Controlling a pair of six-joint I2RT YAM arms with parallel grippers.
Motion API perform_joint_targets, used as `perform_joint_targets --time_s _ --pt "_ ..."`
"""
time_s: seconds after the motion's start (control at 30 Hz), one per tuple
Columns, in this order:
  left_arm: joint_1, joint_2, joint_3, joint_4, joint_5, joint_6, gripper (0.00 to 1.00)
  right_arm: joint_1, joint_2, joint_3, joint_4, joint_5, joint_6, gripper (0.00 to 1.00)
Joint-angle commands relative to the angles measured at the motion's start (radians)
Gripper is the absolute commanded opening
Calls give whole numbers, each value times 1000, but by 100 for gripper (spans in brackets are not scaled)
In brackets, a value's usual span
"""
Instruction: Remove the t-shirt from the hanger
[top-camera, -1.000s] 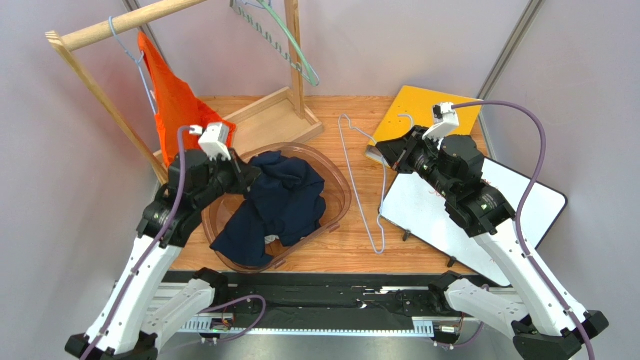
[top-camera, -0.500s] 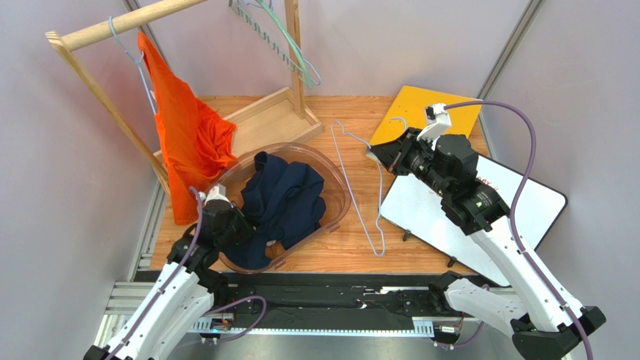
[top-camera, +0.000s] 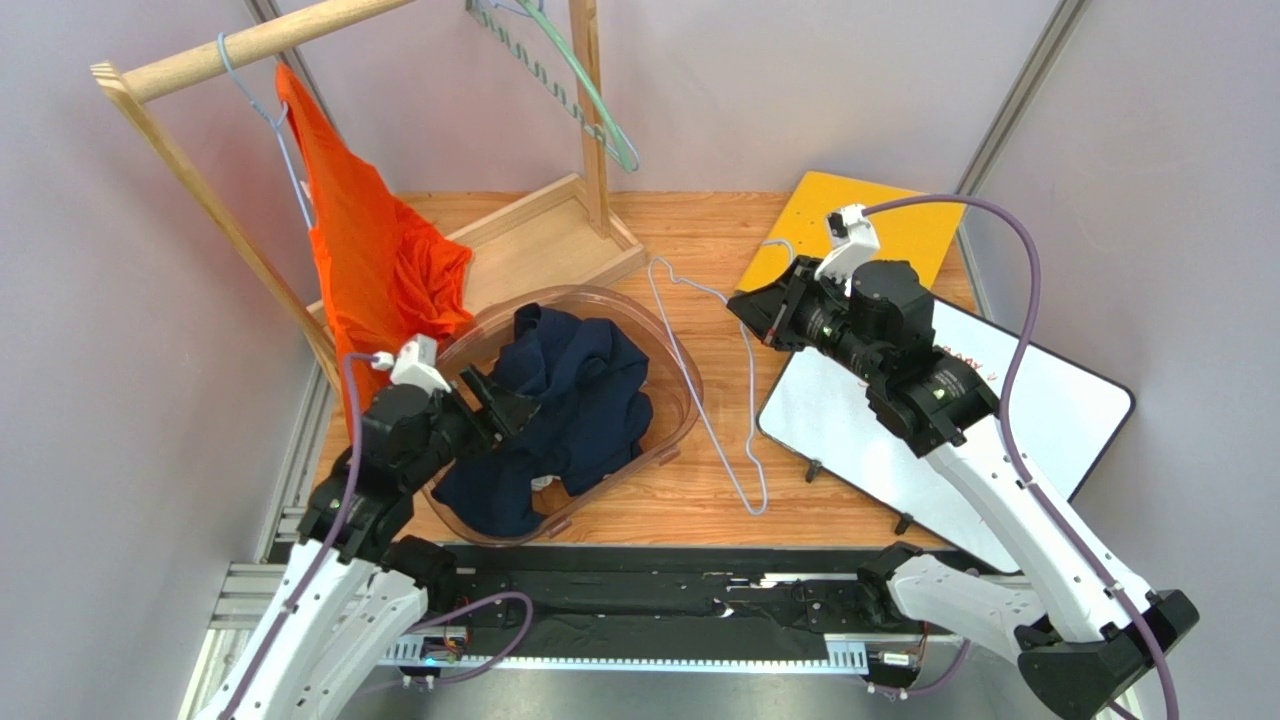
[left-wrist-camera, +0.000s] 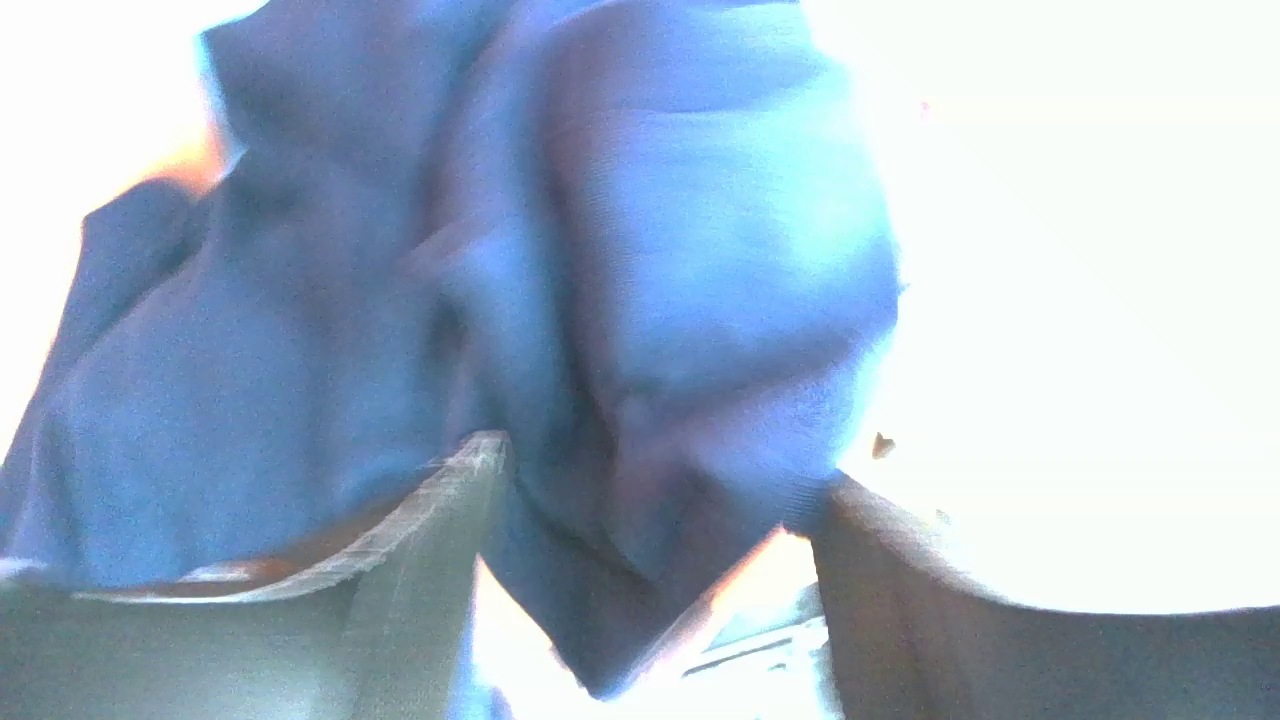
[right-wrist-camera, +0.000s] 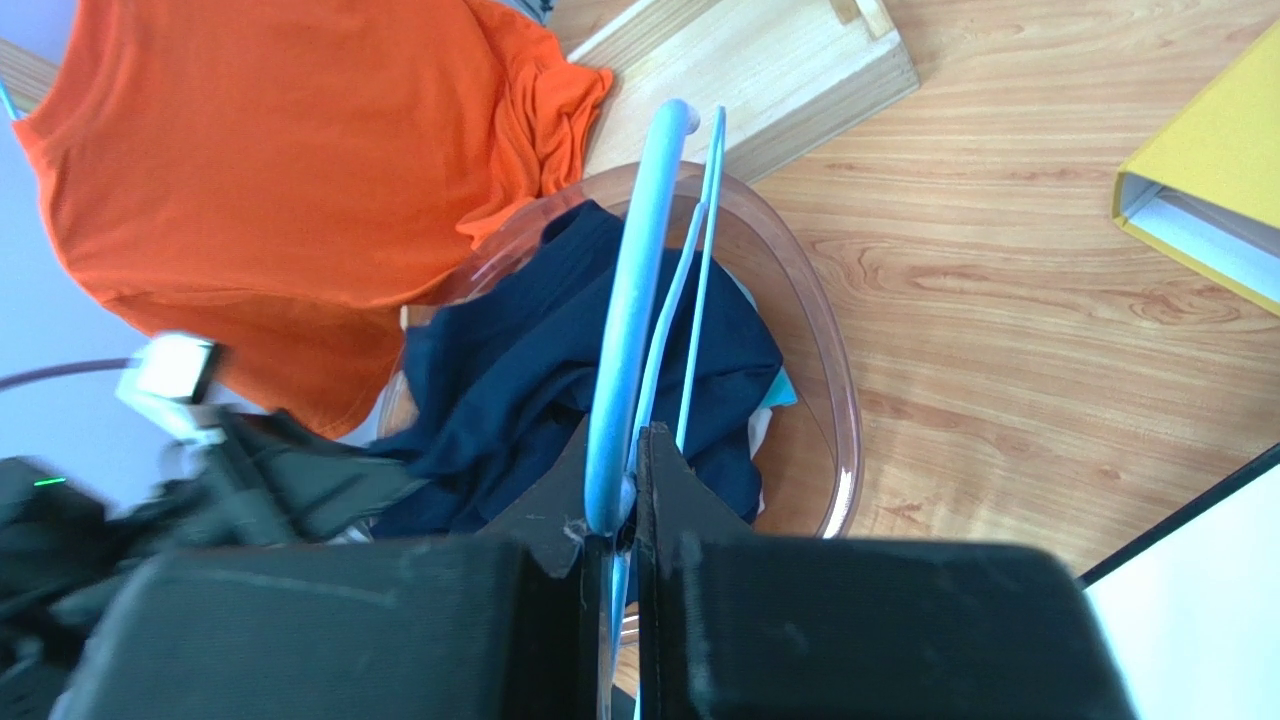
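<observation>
Since the earlier frame the left tool (top-camera: 511, 402) has come down over the near-left rim of the clear tub (right-wrist-camera: 836, 393), and its jaws now stand apart and empty. We see the navy t-shirt (top-camera: 571, 393) lying crumpled inside the tub, free of the hanger (right-wrist-camera: 628, 300). The right tool (top-camera: 747, 311), to the right of the tub, is closed on this pale blue hanger. Behind the tub, to its left, an orange t-shirt (top-camera: 368, 278) hangs.
</observation>
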Motion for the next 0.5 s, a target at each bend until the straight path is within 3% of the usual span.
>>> perform_joint_targets --time_s 0.0,0.2,0.3,0.4,0.47 --pt "4 -40 159 29 146 128 85 1 9 51 39 -19 7 0" --pt "4 -13 305 -5 229 147 85 3 27 54 47 -5 7 0" --pt "1 13 298 211 439 119 85 1 42 65 45 2 4 0" --pt "-97 99 299 363 475 84 85 1 56 77 49 13 5 0" --pt "-278 194 371 358 406 152 85 1 62 83 48 21 -1 0"
